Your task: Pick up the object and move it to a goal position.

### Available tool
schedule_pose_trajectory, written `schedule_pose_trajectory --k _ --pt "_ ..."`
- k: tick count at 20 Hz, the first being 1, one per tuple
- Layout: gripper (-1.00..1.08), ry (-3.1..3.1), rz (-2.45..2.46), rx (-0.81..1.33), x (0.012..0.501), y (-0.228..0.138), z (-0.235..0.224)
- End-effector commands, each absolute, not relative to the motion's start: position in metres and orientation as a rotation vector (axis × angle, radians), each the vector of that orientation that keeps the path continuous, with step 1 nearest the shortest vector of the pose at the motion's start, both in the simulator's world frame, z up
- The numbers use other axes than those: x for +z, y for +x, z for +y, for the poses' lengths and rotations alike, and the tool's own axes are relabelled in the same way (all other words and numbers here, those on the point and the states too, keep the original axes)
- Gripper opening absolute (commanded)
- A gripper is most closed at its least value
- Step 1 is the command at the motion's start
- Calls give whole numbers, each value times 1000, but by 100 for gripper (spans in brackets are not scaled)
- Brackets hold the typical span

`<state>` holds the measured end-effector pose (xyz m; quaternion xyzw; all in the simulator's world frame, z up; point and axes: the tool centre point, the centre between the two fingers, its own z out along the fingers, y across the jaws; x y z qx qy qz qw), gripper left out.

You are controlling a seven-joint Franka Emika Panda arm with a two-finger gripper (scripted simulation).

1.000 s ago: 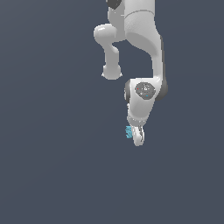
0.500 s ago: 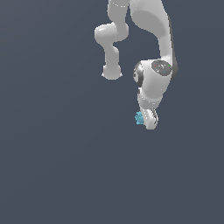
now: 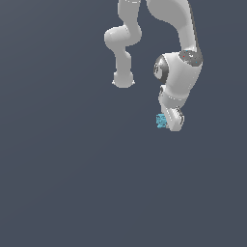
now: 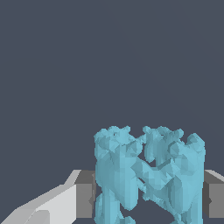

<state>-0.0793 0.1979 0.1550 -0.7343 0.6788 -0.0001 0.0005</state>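
The hand (image 3: 170,123) is seen closed on the object (image 3: 161,120), a small light-cyan piece with a lumpy, faceted surface. In the wrist view the object (image 4: 148,175) is held between the two grey pads (image 4: 84,200), one pad pressed against each of its flanks, so no gap is visible between pad and object on either side. In the exterior view the object is seen at the tip of the hand, protruding from it toward the exterior view's left, and the hand is carried below the white wrist of the arm (image 3: 179,77). The object is therefore placed directly between the fingers, at their ends, and not beside or beyond them. No clear long axis is shown by the object: it appears roughly as wide as it is tall, formed of two knobbly lobes joined in the middle, with the lobes set side by side across the span of the fingers. No goal marker is visible in either view, and no table edge or surface detail can be distinguished against the uniform dark background; whether the object is clear of a surface cannot be told. The grasp step is judged complete and the transport step is judged to be in hand. The coming move depends on the grip being kept, since only one arm is present.
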Motion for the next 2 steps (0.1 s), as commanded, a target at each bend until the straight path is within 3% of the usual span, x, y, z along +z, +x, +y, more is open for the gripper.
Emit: schedule_pose_trajectory --k 1,2 --pt "-100 -2305 2134 0 158 -82 200" --pt "-100 -2305 2134 0 158 -82 201"
